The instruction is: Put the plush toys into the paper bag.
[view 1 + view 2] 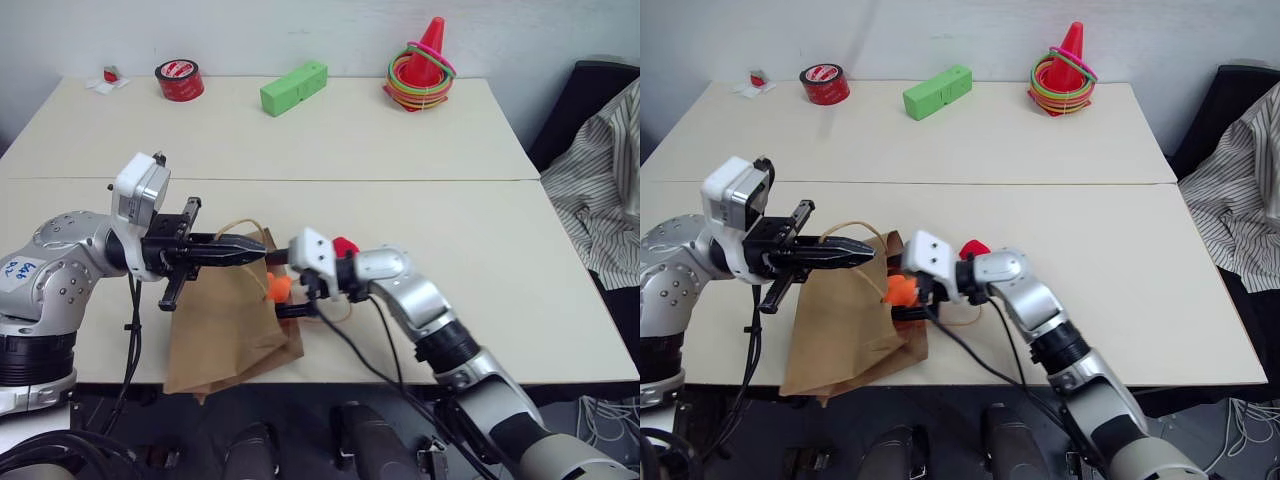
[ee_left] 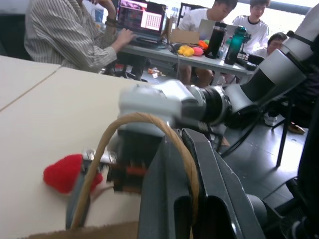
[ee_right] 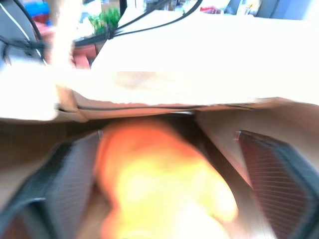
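Right gripper (image 1: 902,293): fingers spread wide at the bag's mouth, pointing across toward the left arm; nothing clenched.
Right fingers (image 3: 279,174): one on each side of the orange toy, standing apart from it in the right wrist view.
Orange plush toy (image 1: 901,290): between the spread right fingers, at the open mouth of the bag, blurred; cannot tell whether resting on paper or in the air.
Left gripper (image 1: 252,250): clamped shut on the bag's cord handle, pointing level toward the right gripper.
Cord handle (image 2: 144,124): tan loop arching over the closed left fingers (image 2: 209,179), pinched between them.
Paper bag (image 1: 225,325): brown, creased, hanging from the left gripper and sagging over the near table edge; mouth turned toward the right gripper.
Red plush toy (image 1: 345,246): on the table just behind the right wrist, outside the bag.
Table (image 1: 400,150): pale, two tops joined along a seam beyond both grippers.
Green block (image 1: 294,87): far side of the table, well apart from the grippers.
Red tape roll (image 1: 179,80): far left of the green block.
Orange cone with coloured rings (image 1: 423,68): far right of the green block.
People (image 2: 75,35): seated at a desk with a laptop, beyond the left gripper in the left wrist view.
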Controlling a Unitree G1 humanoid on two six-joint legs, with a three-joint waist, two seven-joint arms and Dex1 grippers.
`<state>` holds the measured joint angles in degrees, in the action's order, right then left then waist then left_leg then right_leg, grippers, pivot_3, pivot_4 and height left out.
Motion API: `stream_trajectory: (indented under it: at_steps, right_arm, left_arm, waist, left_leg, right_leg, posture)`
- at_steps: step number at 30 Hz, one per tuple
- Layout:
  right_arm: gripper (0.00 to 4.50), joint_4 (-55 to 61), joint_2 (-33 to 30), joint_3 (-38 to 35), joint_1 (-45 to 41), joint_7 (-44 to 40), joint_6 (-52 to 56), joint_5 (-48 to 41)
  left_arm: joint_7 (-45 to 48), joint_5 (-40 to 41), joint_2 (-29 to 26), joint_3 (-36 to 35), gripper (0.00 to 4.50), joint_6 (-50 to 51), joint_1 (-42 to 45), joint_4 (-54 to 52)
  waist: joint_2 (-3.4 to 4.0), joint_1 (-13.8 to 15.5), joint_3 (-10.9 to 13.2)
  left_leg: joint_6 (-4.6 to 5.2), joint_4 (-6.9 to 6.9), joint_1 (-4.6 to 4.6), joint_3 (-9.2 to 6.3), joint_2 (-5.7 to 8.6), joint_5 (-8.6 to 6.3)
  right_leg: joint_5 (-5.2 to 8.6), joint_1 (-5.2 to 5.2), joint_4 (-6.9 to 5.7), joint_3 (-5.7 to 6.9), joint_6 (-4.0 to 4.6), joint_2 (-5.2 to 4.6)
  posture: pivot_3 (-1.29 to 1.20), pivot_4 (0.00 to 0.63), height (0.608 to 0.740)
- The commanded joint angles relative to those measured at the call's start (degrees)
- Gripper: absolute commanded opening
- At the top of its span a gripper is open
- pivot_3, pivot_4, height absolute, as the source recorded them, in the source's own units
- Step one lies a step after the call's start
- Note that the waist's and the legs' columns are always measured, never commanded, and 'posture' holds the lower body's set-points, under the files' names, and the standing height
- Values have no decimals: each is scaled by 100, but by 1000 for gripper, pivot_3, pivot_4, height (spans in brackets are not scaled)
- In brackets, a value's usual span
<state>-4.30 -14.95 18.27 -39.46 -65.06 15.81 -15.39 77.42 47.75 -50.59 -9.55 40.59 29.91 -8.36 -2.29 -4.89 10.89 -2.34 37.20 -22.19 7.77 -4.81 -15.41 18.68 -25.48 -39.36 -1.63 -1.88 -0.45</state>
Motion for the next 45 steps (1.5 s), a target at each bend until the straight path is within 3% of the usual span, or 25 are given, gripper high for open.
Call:
stream_trajectory:
  at_steps: [1,4,10,14,17,21,29,32,43,45]
  right_arm:
    - [4465,538,-356,-650,360,-255,96,-662]
    - [4465,717,-725,-1303,843,-266,-171,-971]
    - [4465,585,-1811,-2403,2402,53,-1344,-417]
    - [4465,438,-2006,-2712,3101,533,-1636,-143]
    - [4465,577,-1868,-2422,2914,751,-1455,-57]
    - [4465,250,-1519,-1692,2010,931,-1211,345]
    - [4465,-956,-785,-794,647,1254,-746,943]
    - [3905,-1293,-610,-717,343,1339,-710,1027]
    - [102,-1419,-545,-839,96,918,-926,745]
    - [17,-1364,-604,-908,92,829,-1030,695]
  left_arm:
    - [296,-62,-270,-72,0,-112,49,-39]
    - [415,-145,-352,-50,0,-211,183,68]
    - [597,-342,-410,88,0,-419,494,228]
    - [797,-616,-410,283,0,-696,645,467]
    - [884,-785,-362,430,0,-829,812,652]
    - [710,-792,-258,364,0,-787,897,751]
    - [290,-614,-379,-78,0,-508,163,215]
    - [123,-507,-356,-173,0,-380,62,12]
    - [-170,-400,-361,-351,0,-254,-311,-263]
    - [-199,-385,-356,-352,0,-258,-323,-264]
  waist:
    - [0,8,0]
    - [-2,15,1]
    - [-2,51,2]
    - [-3,2,2]
    - [-5,-95,6]
    - [-8,-193,8]
    - [-9,-144,9]
    - [-10,-128,9]
    - [-10,-152,9]
    - [-10,-145,9]
  left_leg:
    - [0,0,0,0,1,0]
    - [4,0,0,1,7,-2]
    - [9,-4,-1,1,22,-6]
    - [9,-5,1,7,21,-6]
    - [5,-5,20,26,21,-4]
    - [-10,-7,42,37,17,5]
    - [-26,-22,54,43,-10,-6]
    - [-13,-12,49,46,-6,-14]
    - [-7,-8,49,49,0,-16]
    - [-7,-8,49,49,-1,-16]
  right_leg:
    - [0,0,1,0,0,0]
    - [0,1,4,0,0,-1]
    - [1,6,21,1,-4,0]
    - [0,7,23,-6,-7,2]
    - [-1,7,8,-33,-8,12]
    - [-2,8,-15,-47,-5,19]
    - [16,9,-15,-53,5,22]
    - [16,9,-14,-53,1,12]
    - [12,9,-15,-54,-6,8]
    - [12,9,-15,-54,-6,8]
  posture:
    - [0,150,740]
    - [0,150,740]
    - [0,150,740]
    - [0,150,740]
    - [0,150,740]
    - [0,150,740]
    - [0,150,740]
    - [0,150,740]
    - [0,150,740]
    - [0,150,740]
